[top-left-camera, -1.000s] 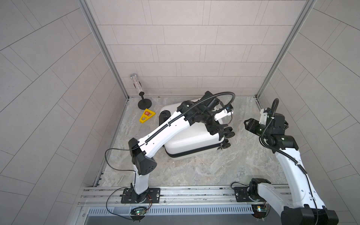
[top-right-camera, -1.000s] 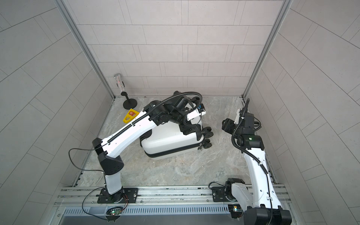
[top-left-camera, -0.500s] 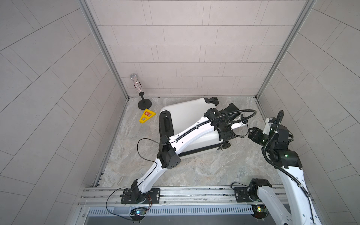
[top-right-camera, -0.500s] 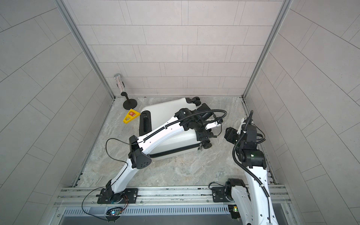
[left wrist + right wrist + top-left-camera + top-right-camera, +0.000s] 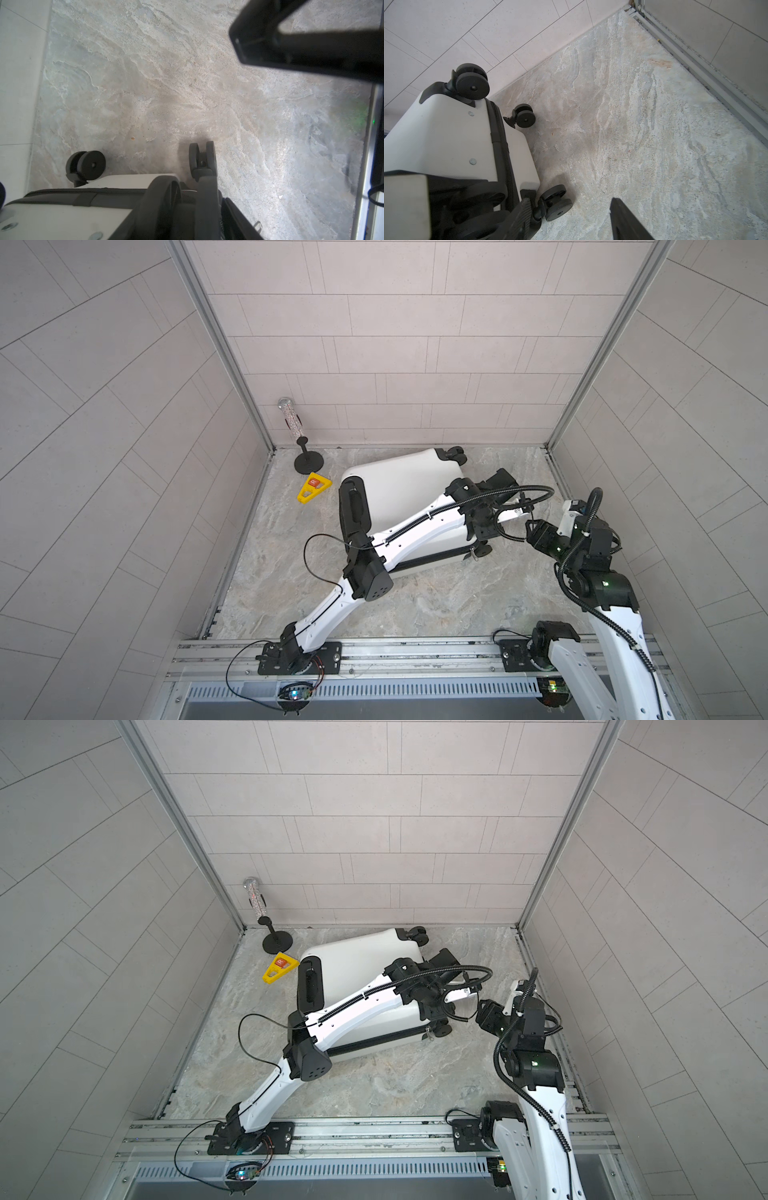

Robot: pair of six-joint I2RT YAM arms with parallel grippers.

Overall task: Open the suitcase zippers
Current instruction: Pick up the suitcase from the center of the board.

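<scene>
The white suitcase (image 5: 399, 485) lies on its side on the stone floor, with its black wheels (image 5: 473, 85) toward the right wall. The black zippers (image 5: 500, 135) run round the seam between the shells, and a small metal pull (image 5: 258, 225) hangs at the near wheel corner. My left arm reaches across the case. My left gripper (image 5: 482, 526) (image 5: 187, 187) sits on that corner with its jaws astride a black wheel. The gap between them is dark. My right gripper (image 5: 534, 531) (image 5: 571, 224) is open, a short way off the wheel end, and holds nothing.
A yellow wedge (image 5: 313, 487) and a black stand with a glittery tube (image 5: 307, 460) sit at the back left. Tiled walls close in three sides. A metal floor rail (image 5: 695, 68) runs along the right wall, and the arms' mounting rail (image 5: 374, 651) along the front.
My left arm has swung from over the suitcase's top down to its wheel end. My right arm has come lower and closer to the case. The last half second shows little movement.
</scene>
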